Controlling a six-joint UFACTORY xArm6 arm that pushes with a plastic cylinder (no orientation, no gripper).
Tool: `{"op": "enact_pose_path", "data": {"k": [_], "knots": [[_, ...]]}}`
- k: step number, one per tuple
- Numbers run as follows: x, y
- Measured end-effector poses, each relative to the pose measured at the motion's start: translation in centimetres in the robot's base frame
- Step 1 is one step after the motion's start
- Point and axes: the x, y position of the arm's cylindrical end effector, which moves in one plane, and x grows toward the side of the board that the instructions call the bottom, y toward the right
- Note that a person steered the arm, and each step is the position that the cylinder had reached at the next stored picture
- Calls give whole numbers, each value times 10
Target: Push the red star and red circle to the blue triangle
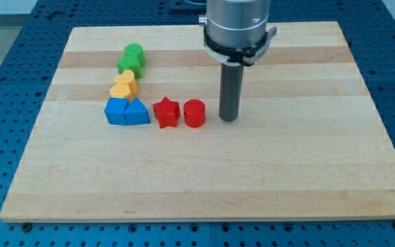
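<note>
Blocks were found grouped on the left half of a wooden board [286, 165], which lay on a blue perforated table [5, 41]. My tip [229, 120] was set down on the board just to the view's right of the red circle [194, 113], with a narrow gap visible between them. No jaws were fitted; the arm ended in a plain dark rod, so neither an open nor a closed state applied.

The red circle was placed just beside the red star [166, 112], on the star's right; whether the two touched could not be told. The star was positioned just to the right of the blue triangle [137, 112], with a small gap visible. The triangle was pressed against a blue cube [117, 110] on its left. These four blocks and the tip were aligned in one row across the board's middle.

Above the blue pair, a yellow block [124, 86] was located, its shape not clearly made out. Further toward the view's top, a green block [132, 60] was seen, touching or nearly touching the yellow one.
</note>
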Motion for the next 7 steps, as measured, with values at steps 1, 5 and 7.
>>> {"op": "enact_pose_path", "data": {"k": [1,5,7], "knots": [[0,-18],[2,-60],[-2,-44]]}}
